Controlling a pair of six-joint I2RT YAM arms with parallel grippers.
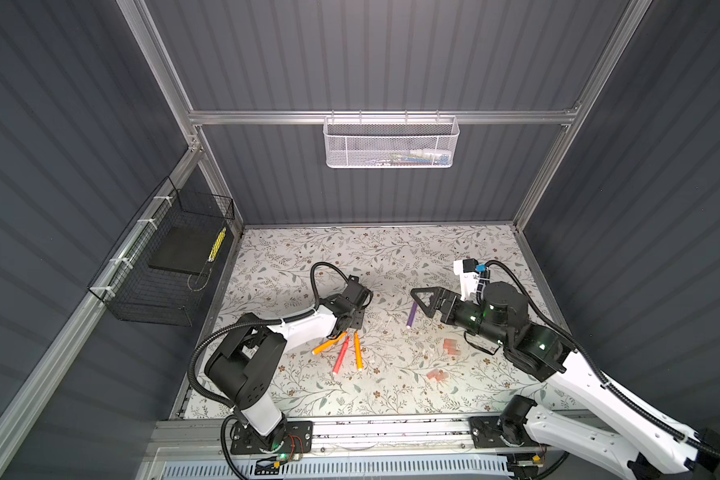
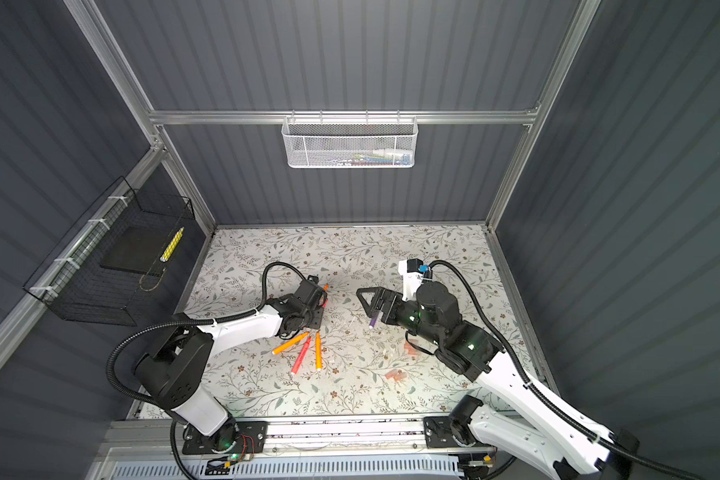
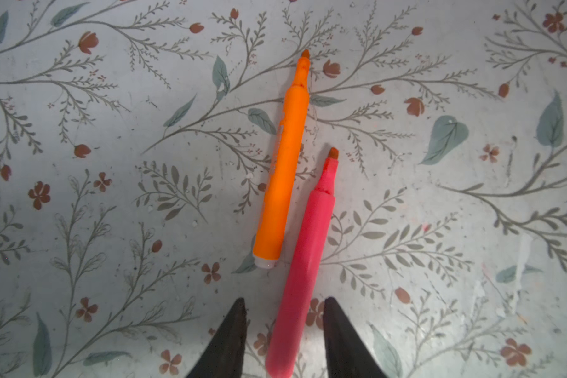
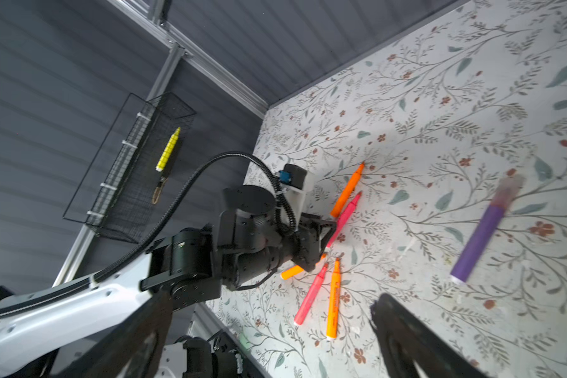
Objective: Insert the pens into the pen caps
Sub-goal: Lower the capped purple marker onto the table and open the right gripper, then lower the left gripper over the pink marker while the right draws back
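My left gripper is part open around a red-pink pen, whose uncapped tip points away from it. An uncapped orange pen lies on the table beside it. Nearer the front lie two more orange pens and a red-pink pen between them. My right gripper is open with nothing in it, high above a purple pen that lies on the table with a translucent cap on its tip. Loose pinkish pen caps lie by the right arm.
A white mesh basket hangs on the back wall. A black wire basket on the left wall holds a yellow marker. An aluminium rail runs along the table's front edge, between the arm bases.
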